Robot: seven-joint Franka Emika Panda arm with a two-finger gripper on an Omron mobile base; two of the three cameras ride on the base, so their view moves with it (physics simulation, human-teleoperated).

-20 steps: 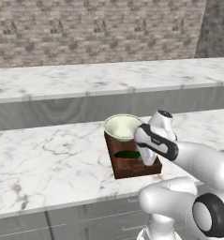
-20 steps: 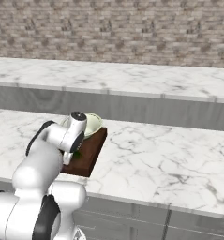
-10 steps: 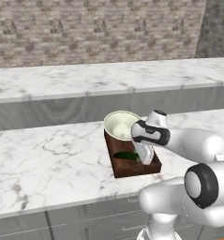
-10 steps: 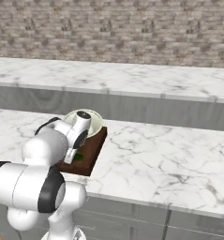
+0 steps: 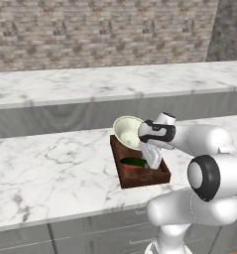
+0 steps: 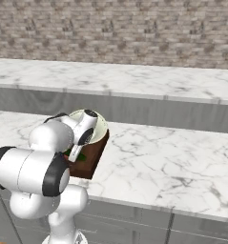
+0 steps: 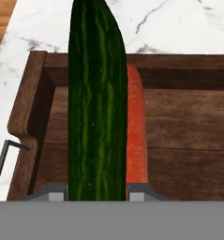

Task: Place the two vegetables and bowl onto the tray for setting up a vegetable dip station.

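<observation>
The hand (image 5: 150,155) hangs low over the near half of the tray (image 5: 162,176), its fingers closed on the cucumber (image 7: 97,103). In the hand view the cucumber runs straight out between the finger tips, over the tray floor, with the carrot (image 7: 136,126) lying on the wood just beside it and partly under it. Whether the cucumber already rests on the wood or is a little above it I cannot tell.

The bowl (image 5: 127,131) sits at the far end of the tray, tipped up with its rim leaning on the far edge, not flat inside. The tray stands on the marble desk (image 5: 50,168), near its front edge.

The risks, as I judge them:
- If released from above, the round cucumber could roll onto the carrot or over the low edge.
- The wrist is close to the tilted bowl; lifting away carelessly could knock it off the tray.
- The bowl fills most of the tray's width, leaving little room.
</observation>
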